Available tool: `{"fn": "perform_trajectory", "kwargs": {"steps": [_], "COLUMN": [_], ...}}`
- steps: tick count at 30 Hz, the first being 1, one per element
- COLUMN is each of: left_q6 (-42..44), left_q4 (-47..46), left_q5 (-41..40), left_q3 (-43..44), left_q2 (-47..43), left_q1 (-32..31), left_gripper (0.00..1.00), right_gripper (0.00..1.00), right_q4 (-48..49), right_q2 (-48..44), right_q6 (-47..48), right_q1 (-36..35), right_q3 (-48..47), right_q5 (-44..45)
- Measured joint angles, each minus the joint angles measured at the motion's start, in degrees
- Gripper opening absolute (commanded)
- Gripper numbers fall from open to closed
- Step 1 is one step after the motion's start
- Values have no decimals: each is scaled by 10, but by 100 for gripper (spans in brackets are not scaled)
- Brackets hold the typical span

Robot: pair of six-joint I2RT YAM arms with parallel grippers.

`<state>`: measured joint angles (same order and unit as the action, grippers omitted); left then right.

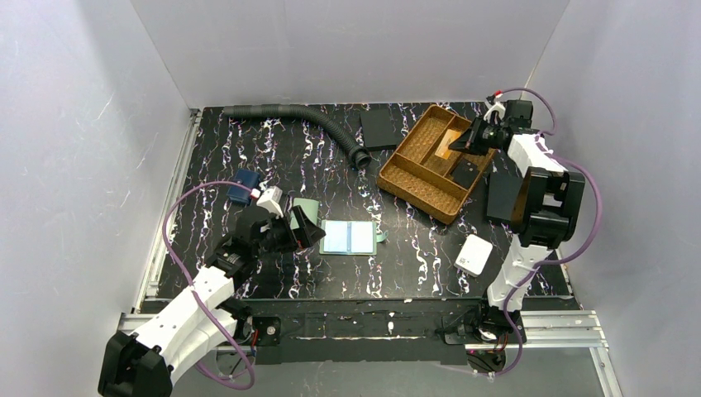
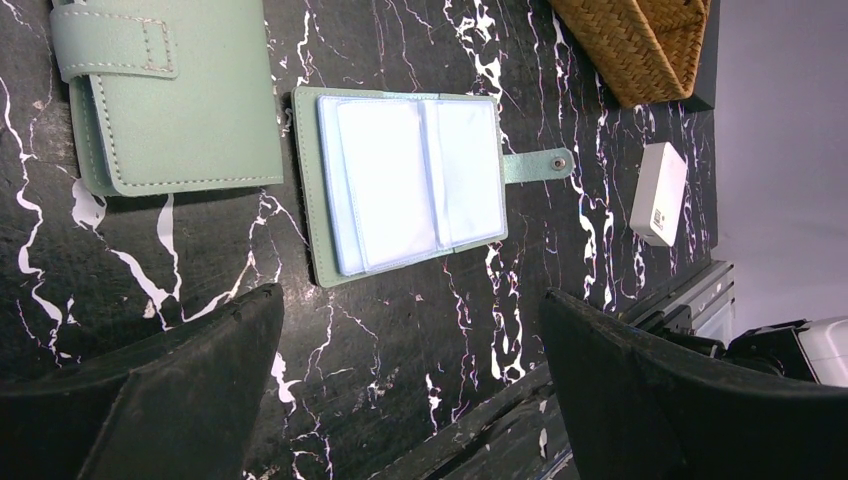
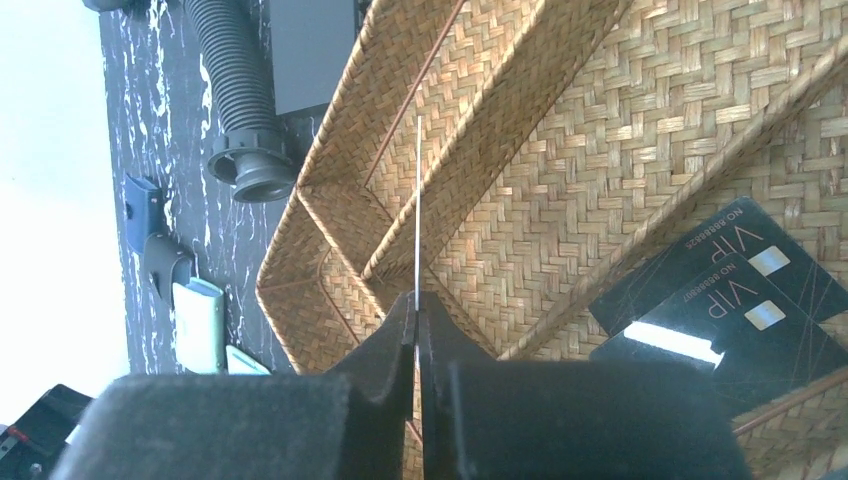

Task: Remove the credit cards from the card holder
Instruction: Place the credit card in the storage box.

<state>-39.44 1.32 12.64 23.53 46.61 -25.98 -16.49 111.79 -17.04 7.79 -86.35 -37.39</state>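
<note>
Black fingers of the right gripper (image 3: 417, 310) fill the foreground of the wrist view, pressed together on a thin card (image 3: 417, 190) seen edge-on (its face and colour cannot be made out) over the woven tray (image 3: 600, 120). Two black cards (image 3: 735, 300) marked VIP lie overlapped in a tray compartment, partly cut off by the finger. Well apart, the left gripper (image 2: 412, 305) hangs wide open, holding nothing, just beside the card holder (image 2: 400, 185), which lies spread flat on the marbled table (image 2: 400, 400). What its pale sleeves contain is unclear. A second, closed holder (image 2: 170, 100) runs off-frame.
</note>
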Motion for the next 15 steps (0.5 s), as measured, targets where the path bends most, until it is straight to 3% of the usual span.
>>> {"fn": "perform_trajectory", "kwargs": {"steps": [9, 15], "left_q6": [-3, -4], "left_q4": [0, 0], "left_q5": [0, 0], "left_q3": [-3, -3], "left_q2": [-1, -1], "left_q1": [0, 0], "left_gripper": [98, 98], "right_gripper": [11, 25], "right_q4": [1, -12], "right_q2": [28, 46], "right_q6": [-6, 3], "right_q1": [-9, -22], "right_q3": [0, -9], "right_q5": [15, 36]}}
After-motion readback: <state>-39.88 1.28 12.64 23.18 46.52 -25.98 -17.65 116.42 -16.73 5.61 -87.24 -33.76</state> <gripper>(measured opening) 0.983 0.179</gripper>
